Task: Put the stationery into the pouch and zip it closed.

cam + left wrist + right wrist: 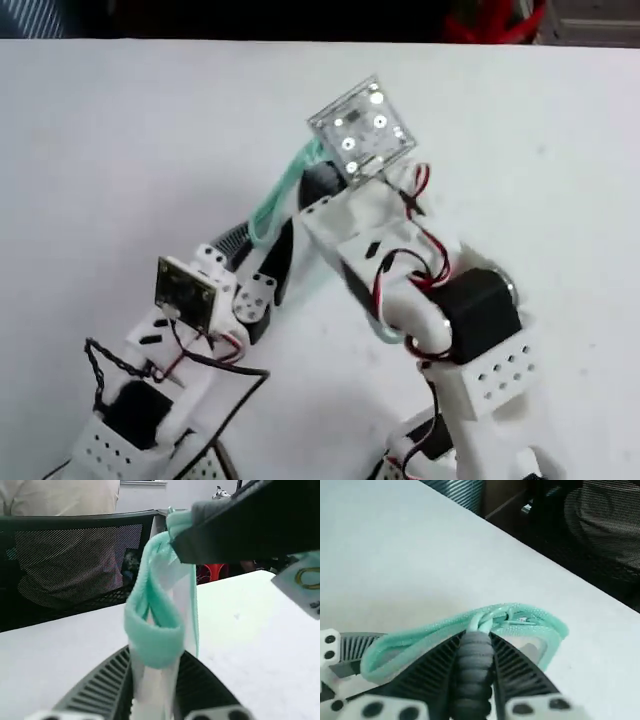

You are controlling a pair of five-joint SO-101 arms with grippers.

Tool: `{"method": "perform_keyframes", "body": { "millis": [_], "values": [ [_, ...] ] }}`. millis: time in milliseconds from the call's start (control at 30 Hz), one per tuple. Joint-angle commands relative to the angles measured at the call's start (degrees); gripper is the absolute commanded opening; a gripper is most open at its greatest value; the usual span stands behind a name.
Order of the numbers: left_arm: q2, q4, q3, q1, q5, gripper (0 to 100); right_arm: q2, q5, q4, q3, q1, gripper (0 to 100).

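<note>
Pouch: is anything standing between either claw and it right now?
Nothing visible stands between. The left claw and the right claw both grip the pouch by its teal edge.

A white table (260, 645) spreads beneath the left gripper (156, 661) and on every side of it. Beyond the table's far edge, ahead of that gripper, stands a black mesh chair (75, 560). A red object (214, 572) sits just beside the chair.
</note>
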Motion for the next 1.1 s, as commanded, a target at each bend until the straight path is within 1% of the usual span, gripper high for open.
{"method": "perform_keyframes", "body": {
  "millis": [0,200,300,400,533,600,667,800,867,967,1067],
  "values": [
    [0.40,0.00,-1.05,0.84,-0.62,2,0.22,0.44,2.24,-3.96,-6.37,1.9],
    [0.40,0.00,-0.97,0.84,-0.62,2,0.22,0.53,7.69,-7.03,-13.41,1.9],
    [0.40,0.09,-0.97,0.75,-0.62,2,0.22,0.53,8.22,-7.47,-13.85,1.9],
    [0.40,1.58,-1.23,0.66,-0.62,2,0.13,0.62,8.04,-7.47,-9.54,1.9],
    [0.40,1.67,-1.49,0.40,-0.62,2,-0.22,0.44,7.96,-7.47,-2.42,1.9],
    [0.40,1.67,-1.49,0.40,-0.62,2,-0.22,0.35,8.40,-7.12,-1.98,1.9],
    [0.40,1.67,-1.49,0.57,-0.62,2,0.13,0.44,10.24,-6.77,-3.65,1.9],
    [0.40,1.67,-1.49,0.31,-0.62,2,-0.04,0.79,13.93,-7.03,-12.53,1.9],
    [0.40,1.67,-1.49,0.31,-0.62,2,-0.13,3.87,15.08,-7.12,-16.13,1.9],
    [0.40,1.67,-1.49,0.31,-0.62,2,0.31,7.65,17.19,-6.86,-18.51,1.9],
    [0.40,1.67,-1.49,0.31,-0.62,2,0.04,10.11,19.30,-7.03,-18.77,1.9]
  ]
}}
